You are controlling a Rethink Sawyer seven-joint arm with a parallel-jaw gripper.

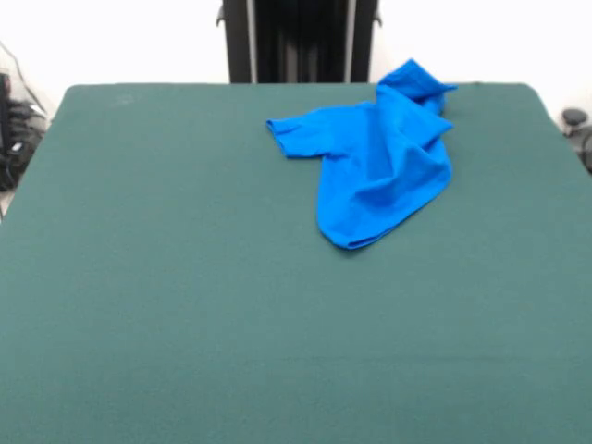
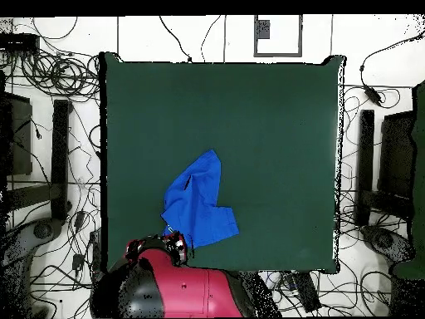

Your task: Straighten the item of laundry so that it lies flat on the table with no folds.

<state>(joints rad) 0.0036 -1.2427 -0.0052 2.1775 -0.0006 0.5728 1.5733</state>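
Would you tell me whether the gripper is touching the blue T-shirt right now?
No. In the overhead view the gripper overlaps the T-shirt's edge, but it is high above it; the front view does not show it.

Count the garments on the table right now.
1: a crumpled blue T-shirt on the green table, near the robot-side edge. It is folded over itself, so a second thin piece underneath can't be fully ruled out.

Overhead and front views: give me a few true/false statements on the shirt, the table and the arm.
1. The small bright blue T-shirt lies flat with no folds. False: it is bunched and creased.
2. The shirt sits near one edge of the dark green felt-covered table. True.
3. The shirt hangs over the table's edge. False: it lies wholly on the table.
4. The red and black arm shows in the overhead view. True.
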